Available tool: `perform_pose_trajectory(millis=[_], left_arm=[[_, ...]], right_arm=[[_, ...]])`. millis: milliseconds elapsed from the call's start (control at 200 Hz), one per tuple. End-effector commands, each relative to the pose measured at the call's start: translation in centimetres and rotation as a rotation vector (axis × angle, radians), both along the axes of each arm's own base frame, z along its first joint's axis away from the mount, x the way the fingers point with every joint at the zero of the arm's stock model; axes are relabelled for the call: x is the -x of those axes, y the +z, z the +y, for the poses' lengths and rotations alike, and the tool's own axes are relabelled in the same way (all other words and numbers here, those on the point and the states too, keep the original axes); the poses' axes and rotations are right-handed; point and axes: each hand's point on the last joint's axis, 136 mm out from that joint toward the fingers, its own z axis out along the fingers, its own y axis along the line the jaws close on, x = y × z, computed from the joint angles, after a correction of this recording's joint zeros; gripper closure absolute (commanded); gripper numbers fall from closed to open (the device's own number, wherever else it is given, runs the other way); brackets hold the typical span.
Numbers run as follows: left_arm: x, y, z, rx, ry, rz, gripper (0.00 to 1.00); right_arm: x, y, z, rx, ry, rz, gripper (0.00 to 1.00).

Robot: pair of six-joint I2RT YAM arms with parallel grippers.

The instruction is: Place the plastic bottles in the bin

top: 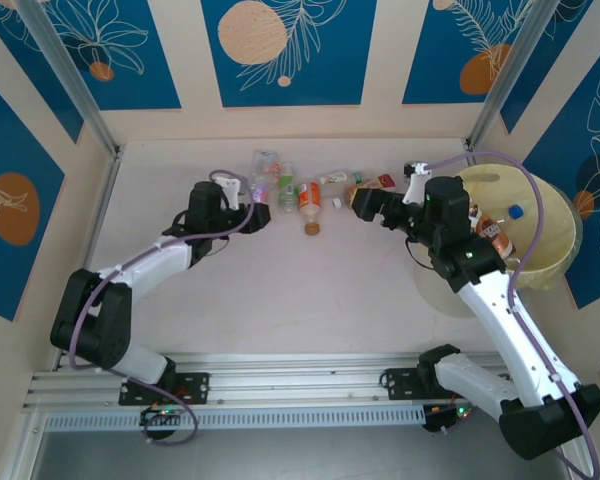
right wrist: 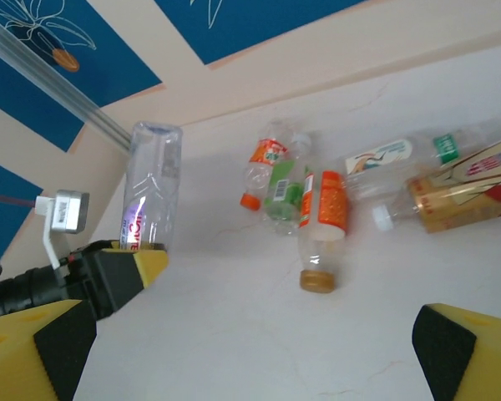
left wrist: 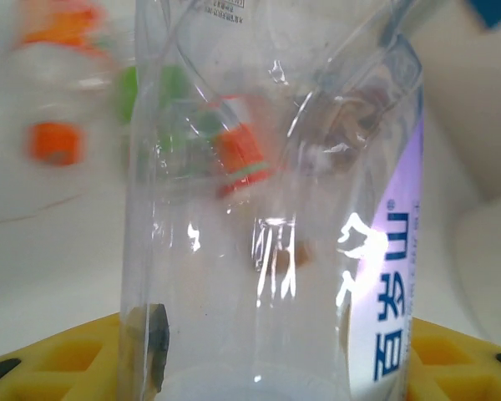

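We look down on the whole table (top: 310, 290) from high above its near edge. Our left wrist camera sits right against 1 clear bottle (left wrist: 267, 209); our right wrist camera sees that same bottle from farther off, facing the far left corner.

left arm (top: 150, 262) extended forward | left claw (top: 256, 212) clamped on clear bottle (right wrist: 150, 188) | right claw (top: 364, 204) wide open, pointing left

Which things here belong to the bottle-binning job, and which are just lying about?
Job: loose bottles; purple-labelled bottle in the left tool; bin.
Not part of it: blue patterned wall panels; metal rail by the arm bases.
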Motion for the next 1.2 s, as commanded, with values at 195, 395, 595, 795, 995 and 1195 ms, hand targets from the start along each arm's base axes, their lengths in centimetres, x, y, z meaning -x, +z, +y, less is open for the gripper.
perform_pose_trajectory(millis=[195, 395, 595, 795, 995, 1195], left_arm=[[8.8, 8.8, -9.6, 0.267, -0.49, -0.208, 1.0], [11.6, 10.7, -12.0, 0.287, -0.633, -0.274, 1.0], [12.7, 11.1, -13.6, 0.287, -0.706, -0.262, 1.0], [13.8, 10.7, -15.0, 0.266, -0.782, -0.247, 1.0], [14.0, 10.7, -15.5, 0.271, -0.804, -0.235, 0.31], [12.7, 10.3, -15.2, 0.239, -0.718, -0.257, 0.0]], right_arm=[[0.8, 3.9, 5.2, -0.205, 0.252, -0.062, 0.01], [-0.6, 2.9, 4.6, -0.19, 0.169, -0.016, 0.01], [-0.3, 3.2, 6.1, -0.204, 0.259, -0.024, 0.01], [-0.3, 3.7, 5.8, -0.213, 0.242, -0.05, 0.23], [0.2, 4.5, 3.7, -0.159, 0.148, -0.107, 0.6], [2.0, 6.2, 0.2, 0.0, 0.043, -0.171, 0.65]])
